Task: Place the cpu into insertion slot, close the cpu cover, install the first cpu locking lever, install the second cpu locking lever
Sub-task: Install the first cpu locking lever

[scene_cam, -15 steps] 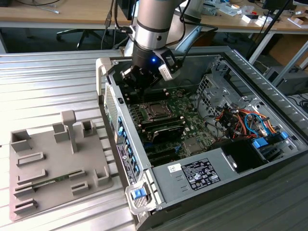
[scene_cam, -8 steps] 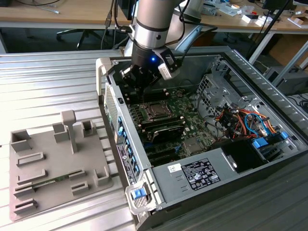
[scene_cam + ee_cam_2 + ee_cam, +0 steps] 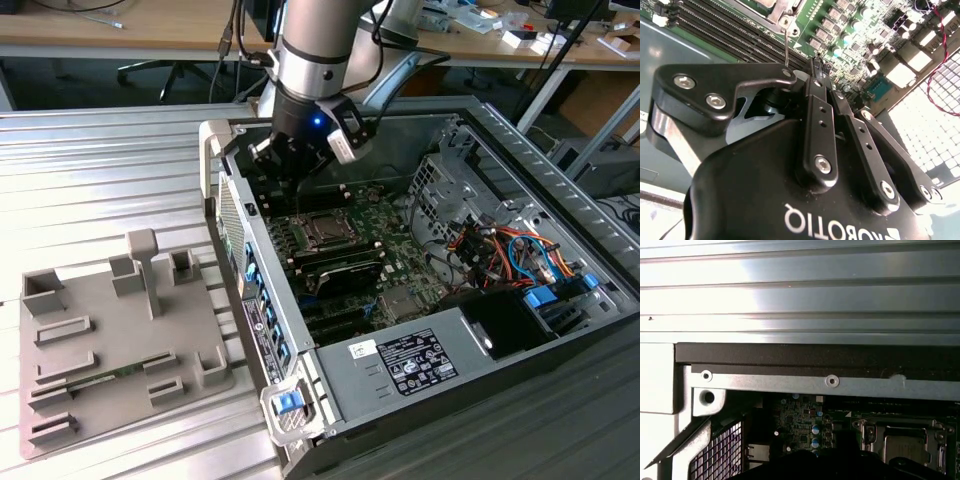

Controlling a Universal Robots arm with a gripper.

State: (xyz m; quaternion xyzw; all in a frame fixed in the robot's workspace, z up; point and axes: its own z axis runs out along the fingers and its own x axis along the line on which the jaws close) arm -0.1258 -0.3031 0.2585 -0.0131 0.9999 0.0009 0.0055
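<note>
In the exterior view my gripper point(image 3: 285, 175) hangs inside the open computer case, over the back corner of the motherboard and just beyond the insertion slot point(image 3: 325, 231). The second wrist view shows its two black fingers point(image 3: 812, 100) pressed together at the tips, with nothing between them. A thin metal locking lever point(image 3: 786, 47) stands up right beside the tips, near a corner of the insertion slot point(image 3: 780, 7). In the first wrist view the cpu cover point(image 3: 866, 427) lies flat on the slot, and the grey cpu point(image 3: 902, 447) shows through its window.
The case's side wall point(image 3: 235, 220) and metal rim point(image 3: 830, 381) run close beside the gripper. Long black memory slots point(image 3: 725, 30) flank the socket. Black card slots point(image 3: 340, 270), coloured cables point(image 3: 500, 250) and a drive cage fill the case. A grey fixture plate point(image 3: 110, 340) lies at the exterior view's left.
</note>
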